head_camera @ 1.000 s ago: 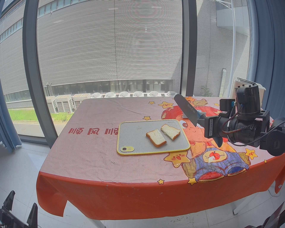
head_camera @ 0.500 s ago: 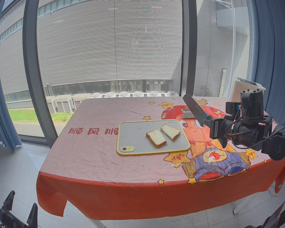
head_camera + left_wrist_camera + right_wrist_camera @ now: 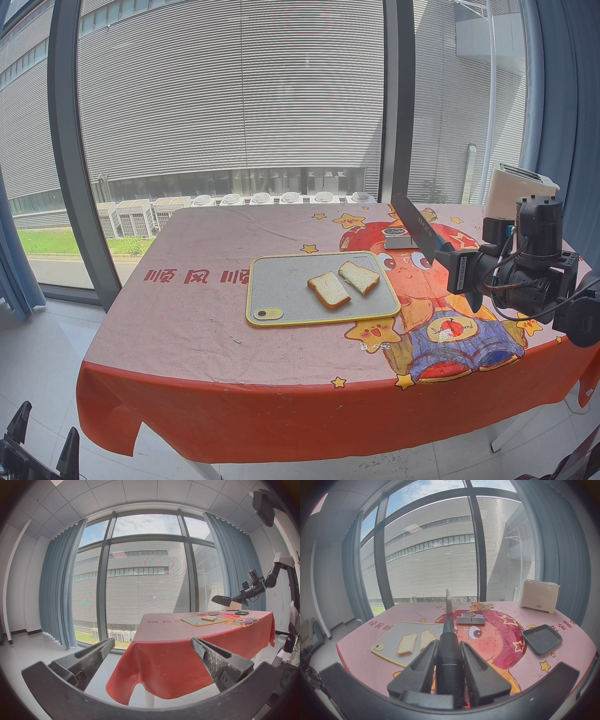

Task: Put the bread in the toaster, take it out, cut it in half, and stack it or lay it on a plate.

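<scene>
Golden-crusted bread halves (image 3: 329,290) lie on the grey, yellow-rimmed cutting board (image 3: 281,287); to its right the right gripper (image 3: 453,270) clamps a black knife (image 3: 415,228), blade raised. Left wrist view: the left gripper (image 3: 150,645) stands wide. Right wrist view: a beige toaster (image 3: 539,595) sits far right.

tablecloth (image 3: 206,325): pink on top, orange-red on the hanging edge, with yellow stars, red signs and a big cartoon child at the right of the frame
cutting board (image 3: 281,287): grey with a yellow rim
lower bread half (image 3: 329,290): pale inside, brown crust
upper bread half (image 3: 359,277): pale inside, brown crust
knife (image 3: 415,228): black blade and black handle
toaster (image 3: 539,595): cream
plate (image 3: 542,638): dark grey
right gripper (image 3: 448,644): black
left gripper (image 3: 152,642): dark grey
curtains (image 3: 59,583): blue
</scene>
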`<state>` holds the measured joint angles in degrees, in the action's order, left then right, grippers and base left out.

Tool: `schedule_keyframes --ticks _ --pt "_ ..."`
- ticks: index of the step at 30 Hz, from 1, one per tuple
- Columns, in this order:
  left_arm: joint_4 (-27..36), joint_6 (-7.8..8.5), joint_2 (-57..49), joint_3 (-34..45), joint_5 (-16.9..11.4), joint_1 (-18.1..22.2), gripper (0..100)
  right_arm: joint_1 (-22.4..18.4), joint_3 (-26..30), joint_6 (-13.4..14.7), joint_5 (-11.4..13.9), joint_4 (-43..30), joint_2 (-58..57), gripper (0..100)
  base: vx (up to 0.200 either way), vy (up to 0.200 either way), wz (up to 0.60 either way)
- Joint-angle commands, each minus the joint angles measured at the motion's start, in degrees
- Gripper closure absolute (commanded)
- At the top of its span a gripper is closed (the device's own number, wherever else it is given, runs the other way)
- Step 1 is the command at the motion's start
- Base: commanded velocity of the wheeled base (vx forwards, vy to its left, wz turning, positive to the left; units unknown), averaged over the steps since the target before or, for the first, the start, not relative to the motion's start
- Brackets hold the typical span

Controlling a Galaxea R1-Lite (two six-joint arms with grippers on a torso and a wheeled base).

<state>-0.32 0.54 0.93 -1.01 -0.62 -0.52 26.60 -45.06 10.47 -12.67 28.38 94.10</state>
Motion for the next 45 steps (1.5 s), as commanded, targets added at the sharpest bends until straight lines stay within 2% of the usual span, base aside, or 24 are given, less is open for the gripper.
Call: schedule_keyframes --ticks 1,6,12,19,22,30,36,45 --pt "0.0 -0.01 -0.9 1.0 0.0 0.0 0 -2.2 -0.1 -0.1 0.3 0.3 -0.4 100 0.000 0.000 0.00" --pt "0.0 -0.01 -0.9 1.0 0.0 0.0 0 -4.0 -0.1 0.2 1.9 0.4 -0.4 100 0.000 0.000 0.00" --pt "0.0 -0.01 -0.9 1.0 0.0 0.0 0 -4.1 0.3 0.3 1.9 0.4 -0.1 100 0.000 0.000 0.00" --pt "0.0 -0.01 -0.9 1.0 0.0 0.0 0 -6.0 0.3 0.3 2.2 0.2 -0.3 100 0.000 0.000 0.00" --pt "0.0 -0.01 -0.9 1.0 0.0 0.0 0 -7.2 0.5 0.3 4.1 0.2 -0.1 100 0.000 0.000 0.00" --pt "0.0 -0.01 -0.9 1.0 0.0 0.0 0 -7.9 0.4 0.5 4.3 0.4 0.7 100 0.000 0.000 0.00" --pt "0.0 -0.01 -0.9 1.0 0.0 0.0 0 -8.6 -0.4 3.3 4.8 0.4 3.8 100 0.000 0.000 0.00" --pt "0.0 -0.01 -0.9 1.0 0.0 0.0 0 -9.5 -0.8 3.4 4.9 0.4 5.6 100 0.000 0.000 0.00"
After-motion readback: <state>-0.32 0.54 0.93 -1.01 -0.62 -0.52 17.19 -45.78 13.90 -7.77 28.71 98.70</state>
